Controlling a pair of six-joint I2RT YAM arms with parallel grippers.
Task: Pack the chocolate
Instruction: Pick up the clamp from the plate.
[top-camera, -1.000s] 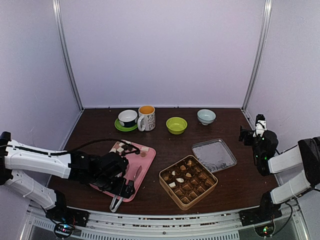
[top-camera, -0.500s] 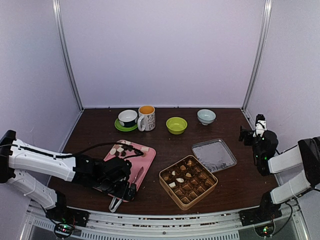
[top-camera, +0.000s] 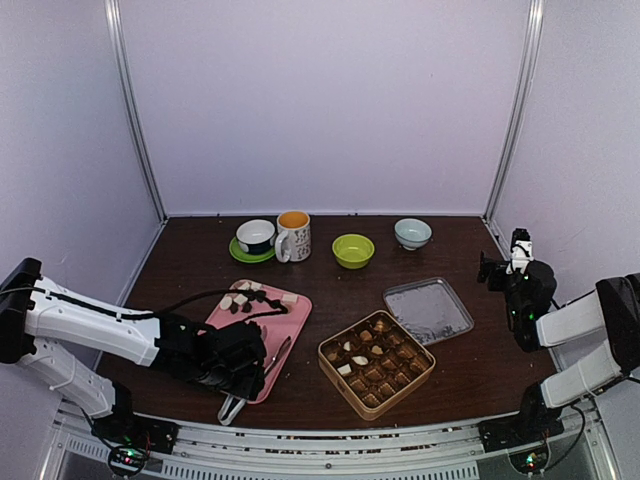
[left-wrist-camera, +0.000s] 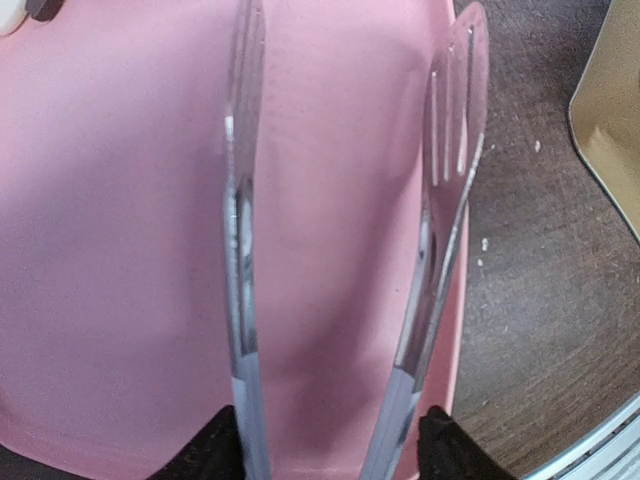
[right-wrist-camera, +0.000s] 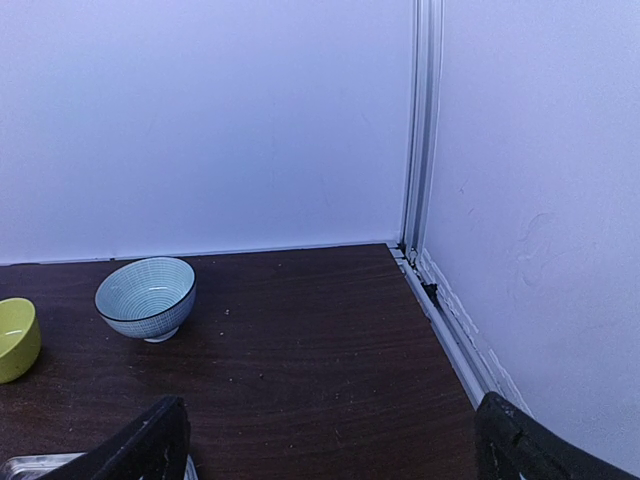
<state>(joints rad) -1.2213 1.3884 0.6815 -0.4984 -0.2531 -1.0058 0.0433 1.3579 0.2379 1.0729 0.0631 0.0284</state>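
Several chocolate pieces (top-camera: 240, 300), dark brown and cream, lie at the far end of the pink tray (top-camera: 292, 318). More chocolate fills the square gold tin (top-camera: 376, 364). Metal tongs (top-camera: 276, 352) lie along the tray's right edge, with the handle off its near end. My left gripper (top-camera: 250, 378) is low over the tongs near their handle. In the left wrist view its black fingers (left-wrist-camera: 222, 445) press the outsides of both tong arms (left-wrist-camera: 240, 250) over the tray (left-wrist-camera: 120, 250). My right gripper (top-camera: 497, 268) is open and empty at the far right (right-wrist-camera: 330, 440).
The tin's lid (top-camera: 428, 310) lies upside down right of the tin. A cup on a green saucer (top-camera: 255, 238), a mug (top-camera: 293, 236), a green bowl (top-camera: 353, 250) and a blue-white bowl (top-camera: 412, 233) line the back. The bowl also shows in the right wrist view (right-wrist-camera: 146, 297).
My left gripper has hardly moved and is still over the handle end of the tongs. The tongs, tray and right arm have not moved.
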